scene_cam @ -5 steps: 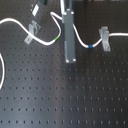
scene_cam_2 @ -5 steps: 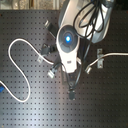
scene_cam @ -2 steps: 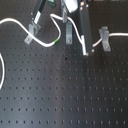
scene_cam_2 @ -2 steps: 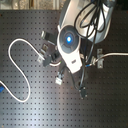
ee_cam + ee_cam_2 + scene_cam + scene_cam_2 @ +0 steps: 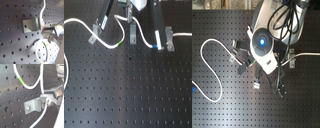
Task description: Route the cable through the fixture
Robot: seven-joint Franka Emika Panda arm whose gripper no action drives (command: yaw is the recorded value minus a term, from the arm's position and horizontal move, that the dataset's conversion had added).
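Cable (image 5: 111,44) lies on the perforated desk (image 5: 129,95), running past the middle metal bracket (image 5: 132,33), its green band (image 5: 120,43) just beside. It looks light, limp and smooth; grasp near the band. Whether the fingers (image 5: 51,30) hold it, I cannot tell.

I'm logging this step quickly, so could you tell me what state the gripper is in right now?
Gripper: appears shut on the cable, beside a metal clip on the perforated board.
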